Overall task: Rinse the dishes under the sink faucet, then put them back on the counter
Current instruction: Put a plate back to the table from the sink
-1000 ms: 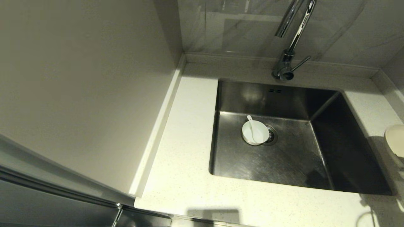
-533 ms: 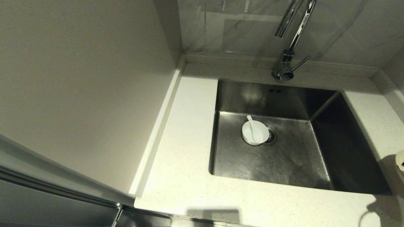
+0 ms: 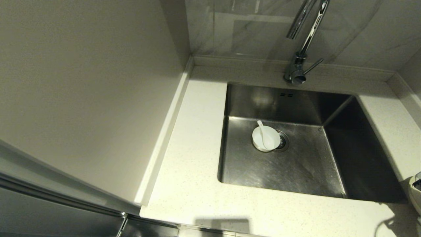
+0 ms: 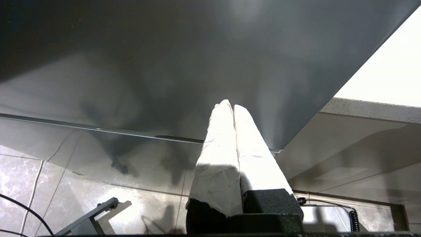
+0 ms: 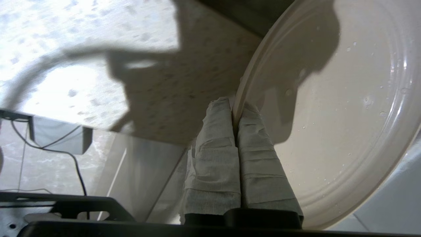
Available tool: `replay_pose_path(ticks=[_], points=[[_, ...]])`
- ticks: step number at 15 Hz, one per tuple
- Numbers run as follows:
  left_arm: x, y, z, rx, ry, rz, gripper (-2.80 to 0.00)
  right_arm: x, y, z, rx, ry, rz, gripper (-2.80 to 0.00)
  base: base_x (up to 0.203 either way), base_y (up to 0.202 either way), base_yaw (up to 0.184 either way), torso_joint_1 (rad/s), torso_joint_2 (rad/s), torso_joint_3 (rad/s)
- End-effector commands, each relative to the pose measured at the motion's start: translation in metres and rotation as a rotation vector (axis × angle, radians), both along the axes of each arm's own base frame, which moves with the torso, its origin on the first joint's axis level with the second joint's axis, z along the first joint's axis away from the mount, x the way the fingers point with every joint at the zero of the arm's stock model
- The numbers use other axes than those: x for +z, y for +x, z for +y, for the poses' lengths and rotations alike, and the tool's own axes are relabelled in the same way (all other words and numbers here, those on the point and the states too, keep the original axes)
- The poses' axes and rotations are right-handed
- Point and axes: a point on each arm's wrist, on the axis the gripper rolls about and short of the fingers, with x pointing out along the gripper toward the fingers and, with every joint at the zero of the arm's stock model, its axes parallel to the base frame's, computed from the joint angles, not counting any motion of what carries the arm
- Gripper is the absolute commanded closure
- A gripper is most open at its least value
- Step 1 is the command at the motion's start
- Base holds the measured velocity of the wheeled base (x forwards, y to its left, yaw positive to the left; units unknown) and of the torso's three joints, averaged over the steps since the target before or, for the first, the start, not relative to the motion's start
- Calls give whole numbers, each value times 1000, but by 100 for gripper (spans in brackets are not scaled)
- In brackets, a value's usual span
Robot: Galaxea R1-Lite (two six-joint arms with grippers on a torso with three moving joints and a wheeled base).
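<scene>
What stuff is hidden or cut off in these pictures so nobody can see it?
- Plate: head view's right edge shows only a sliver; right wrist view's frame crops it.
- Faucet: head view's top edge cuts its arch.
- Drain strainer: half covered by the bowl.
- Spoon: scoop blends into the white bowl.
- Left gripper: outside the head view.

The sink [image 3: 296,164] lies open from above, with only a bowl [image 3: 265,139] and spoon [image 3: 262,131] beside the drain [image 3: 283,141]. The faucet [image 3: 304,36] arches over its back edge, and a tall wall panel [image 3: 85,92] closes off the counter [image 3: 187,171] on the left. At the right edge, a plate [image 5: 338,108] pinched in the right gripper [image 5: 234,107] hangs above the counter.
</scene>
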Motion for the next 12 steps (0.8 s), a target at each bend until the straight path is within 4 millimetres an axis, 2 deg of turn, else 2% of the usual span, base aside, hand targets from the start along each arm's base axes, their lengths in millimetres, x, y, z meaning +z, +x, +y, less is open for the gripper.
replay_pose_path(ticks=[1, 5, 12], points=[[0, 0, 0, 0, -1, -3, 0, -2, -10, 4, 10, 2, -9, 0, 0, 0, 0, 0, 0, 0], [0, 0, 0, 0, -1, -3, 0, -5, -21, 8, -2, 1, -20, 0, 0, 0, 0, 0, 0, 0], [0, 0, 0, 0, -1, -3, 0, -12, -25, 9, -22, 19, 0, 0, 0, 0, 0, 0, 0, 0]])
